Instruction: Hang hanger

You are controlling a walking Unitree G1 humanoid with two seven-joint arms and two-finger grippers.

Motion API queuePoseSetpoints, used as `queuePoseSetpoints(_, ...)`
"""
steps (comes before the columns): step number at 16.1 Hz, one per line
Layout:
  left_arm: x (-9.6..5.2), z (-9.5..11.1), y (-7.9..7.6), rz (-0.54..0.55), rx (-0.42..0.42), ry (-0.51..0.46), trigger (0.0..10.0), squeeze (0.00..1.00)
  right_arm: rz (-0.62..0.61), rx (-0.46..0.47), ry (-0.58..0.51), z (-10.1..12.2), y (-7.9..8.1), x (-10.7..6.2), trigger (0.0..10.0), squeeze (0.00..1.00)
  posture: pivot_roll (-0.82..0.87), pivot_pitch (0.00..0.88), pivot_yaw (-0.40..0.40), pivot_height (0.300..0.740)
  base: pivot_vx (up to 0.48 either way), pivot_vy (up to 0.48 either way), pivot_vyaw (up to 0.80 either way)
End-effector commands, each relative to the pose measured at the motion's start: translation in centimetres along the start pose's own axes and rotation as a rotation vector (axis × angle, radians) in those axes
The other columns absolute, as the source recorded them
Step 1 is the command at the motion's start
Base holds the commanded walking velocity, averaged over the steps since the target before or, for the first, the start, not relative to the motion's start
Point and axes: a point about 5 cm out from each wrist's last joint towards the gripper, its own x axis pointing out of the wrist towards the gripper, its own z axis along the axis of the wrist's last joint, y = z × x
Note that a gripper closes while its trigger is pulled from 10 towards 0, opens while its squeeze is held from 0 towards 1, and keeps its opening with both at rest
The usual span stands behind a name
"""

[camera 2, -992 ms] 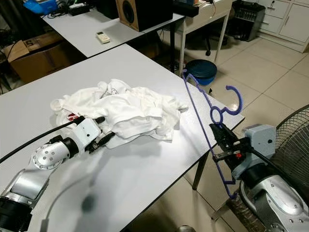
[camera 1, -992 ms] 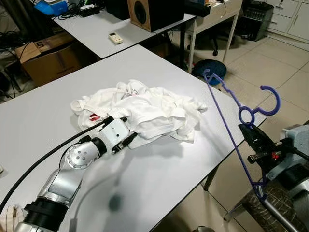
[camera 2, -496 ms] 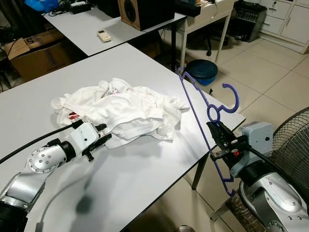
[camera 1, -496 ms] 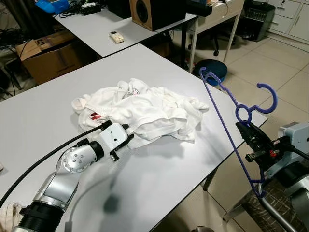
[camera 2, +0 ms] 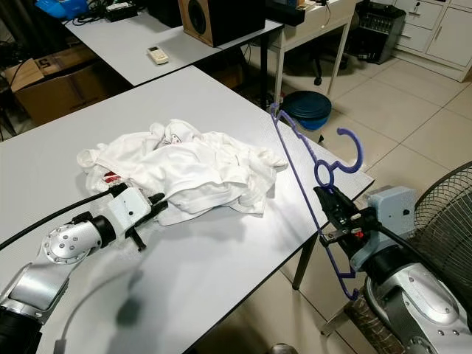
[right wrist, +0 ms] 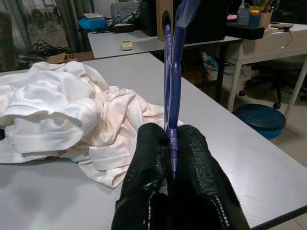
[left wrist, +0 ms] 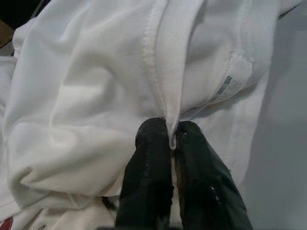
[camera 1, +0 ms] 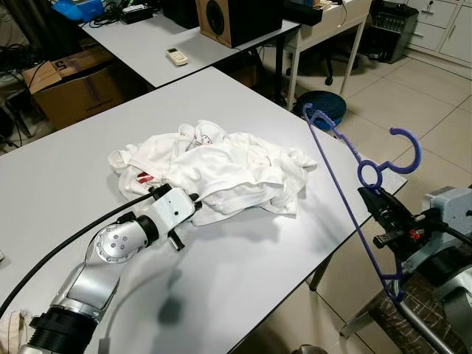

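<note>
A crumpled white garment (camera 1: 221, 166) lies in the middle of a pale grey table (camera 1: 243, 273). My left gripper (camera 1: 183, 218) rests on the table at the garment's near edge, and in the left wrist view its fingers (left wrist: 153, 158) are shut on a folded hem of the garment (left wrist: 168, 96). A blue plastic hanger (camera 1: 354, 184) stands in the air past the table's right edge, hook upward. My right gripper (camera 1: 377, 208) is shut on the hanger just below the hook; the right wrist view has the hanger bar (right wrist: 171, 86) pinched between the fingers (right wrist: 148, 158).
A second table (camera 1: 184, 40) behind carries a speaker box (camera 1: 236, 18) and a remote (camera 1: 175, 57). A cardboard box (camera 1: 74, 85) sits on the floor at the left, a blue round stool (camera 1: 324, 107) beyond the table's far corner. A fan grille (camera 2: 442, 221) stands at my right.
My left gripper has drawn back slightly toward me along the table, and its open fingers have closed on the garment's hem. The hanger in my right gripper has shifted a little leftward.
</note>
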Motion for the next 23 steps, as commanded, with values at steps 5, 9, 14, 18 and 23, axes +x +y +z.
queuePoseSetpoints(5,-1.4,3.5,3.4,-0.064,-0.070,-0.171,0.0,0.00,0.380,0.057,0.064,0.1,3.3,-2.5,10.0,0.00,-0.22,0.023,0.098,0.740,0.000,0.000,0.00)
queuePoseSetpoints(9,-1.9,5.6,5.7,-0.059,-0.067,-0.250,0.0,0.00,0.502,0.089,0.141,-0.8,4.6,-4.0,10.0,0.00,-0.22,0.023,0.112,0.740,0.000,0.000,0.00)
queuePoseSetpoints(14,-1.8,6.1,6.1,-0.040,-0.030,-0.254,0.0,0.00,0.487,0.037,0.200,-1.6,4.6,-3.5,10.0,0.00,-0.21,0.031,0.114,0.740,0.000,0.000,0.00)
queuePoseSetpoints(18,-1.4,6.6,7.5,0.065,-0.062,-0.272,0.0,0.00,0.450,-0.101,0.275,-2.5,4.3,-3.2,10.0,0.00,-0.21,0.036,0.116,0.740,0.000,0.000,0.00)
queuePoseSetpoints(23,-1.0,6.6,7.6,0.083,-0.044,-0.265,0.0,0.00,0.271,-0.261,0.134,-0.4,3.2,-0.8,10.0,0.00,-0.22,0.033,0.119,0.740,0.000,0.000,0.00)
